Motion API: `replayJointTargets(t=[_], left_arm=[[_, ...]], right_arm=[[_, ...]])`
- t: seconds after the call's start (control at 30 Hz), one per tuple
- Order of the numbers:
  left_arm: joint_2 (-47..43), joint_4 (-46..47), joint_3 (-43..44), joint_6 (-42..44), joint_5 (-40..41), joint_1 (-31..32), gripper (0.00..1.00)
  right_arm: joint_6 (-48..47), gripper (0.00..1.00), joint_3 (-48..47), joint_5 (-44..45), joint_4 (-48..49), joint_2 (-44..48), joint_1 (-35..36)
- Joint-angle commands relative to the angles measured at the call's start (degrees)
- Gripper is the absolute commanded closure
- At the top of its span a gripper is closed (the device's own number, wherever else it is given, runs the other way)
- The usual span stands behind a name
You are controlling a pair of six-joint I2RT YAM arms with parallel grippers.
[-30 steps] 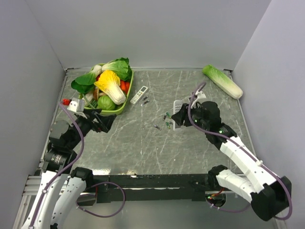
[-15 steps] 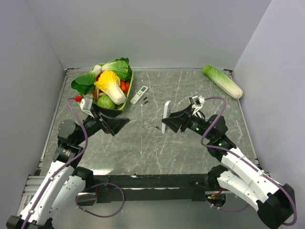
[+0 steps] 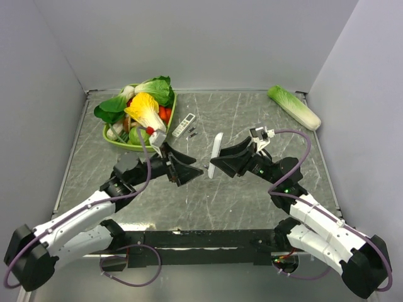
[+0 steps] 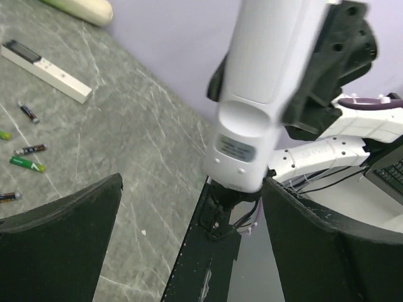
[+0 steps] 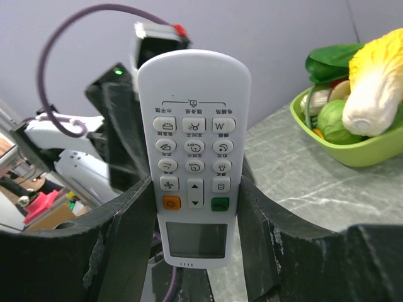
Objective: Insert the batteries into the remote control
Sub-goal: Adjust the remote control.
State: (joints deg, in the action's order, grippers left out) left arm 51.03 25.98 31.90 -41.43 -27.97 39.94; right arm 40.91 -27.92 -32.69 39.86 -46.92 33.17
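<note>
My left jaws stand wide open with nothing in them. Off to their side the batteries (image 4: 26, 164) lie loose on the bench (image 4: 126, 145), near a slim remote (image 4: 44, 63). The remote (image 3: 216, 154) is up off the bench, on end, its back facing the gap of the left jaws without touching them. My right jaws are closed on its sides at the screen end, buttons toward their camera.
</note>
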Motion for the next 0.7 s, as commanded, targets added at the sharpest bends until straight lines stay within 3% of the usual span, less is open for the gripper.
replayJointTargets(t=[0.0,0.33,0.63,0.67], left_arm=[[4.5,7.3,4.0,-0.1,1.1,2.7,0.03],[11.6,13.6,6.0,-1.7,-1.5,8.0,0.01],[14.0,17.4,5.0,-4.1,-3.7,8.7,0.21],[14.2,17.4,5.4,-4.4,-3.8,8.7,0.27]], right_arm=[[1.4,0.8,0.1,-1.6,6.5,0.2,0.9],[1.1,0.8,0.9,-1.9,8.6,-0.5,1.8],[1.7,0.8,1.1,-3.3,10.2,-1.2,2.3],[1.5,0.79,1.1,-3.4,10.2,-1.2,2.4]])
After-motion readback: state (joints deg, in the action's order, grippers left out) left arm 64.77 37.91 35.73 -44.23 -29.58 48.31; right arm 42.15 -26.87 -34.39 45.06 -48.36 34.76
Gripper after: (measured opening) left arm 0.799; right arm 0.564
